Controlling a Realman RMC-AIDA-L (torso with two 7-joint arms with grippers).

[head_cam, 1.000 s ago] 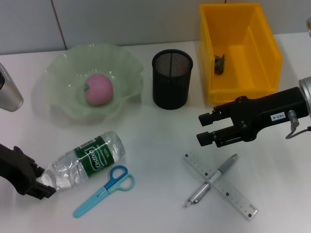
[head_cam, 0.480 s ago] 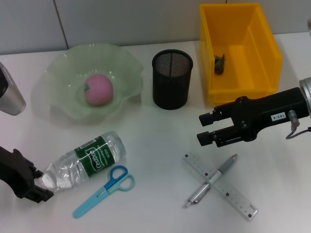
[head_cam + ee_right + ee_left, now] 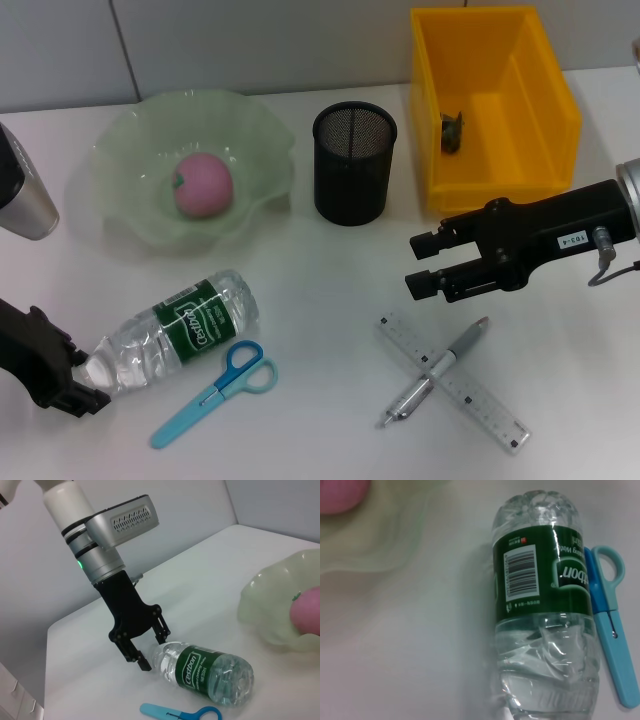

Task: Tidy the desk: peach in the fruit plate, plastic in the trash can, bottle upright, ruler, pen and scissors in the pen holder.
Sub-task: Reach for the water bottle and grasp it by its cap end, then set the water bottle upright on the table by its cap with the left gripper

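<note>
Left gripper [image 3: 88,382] set about the cap end of the lying bottle [image 3: 178,333], lower left of the head view; little change from a second ago, the arm slightly lower.

The right wrist view shows the left gripper's fingers [image 3: 163,628] spread either side of the neck. The right gripper [image 3: 419,267] hangs open at right, unmoved. The left wrist view shows the scissors [image 3: 611,622] near the bottle's side.

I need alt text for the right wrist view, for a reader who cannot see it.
The left gripper sits at the cap end of the bottle, which lies on its side on the desk. The scissors lie beside it, and the peach is in the fruit plate.
</note>
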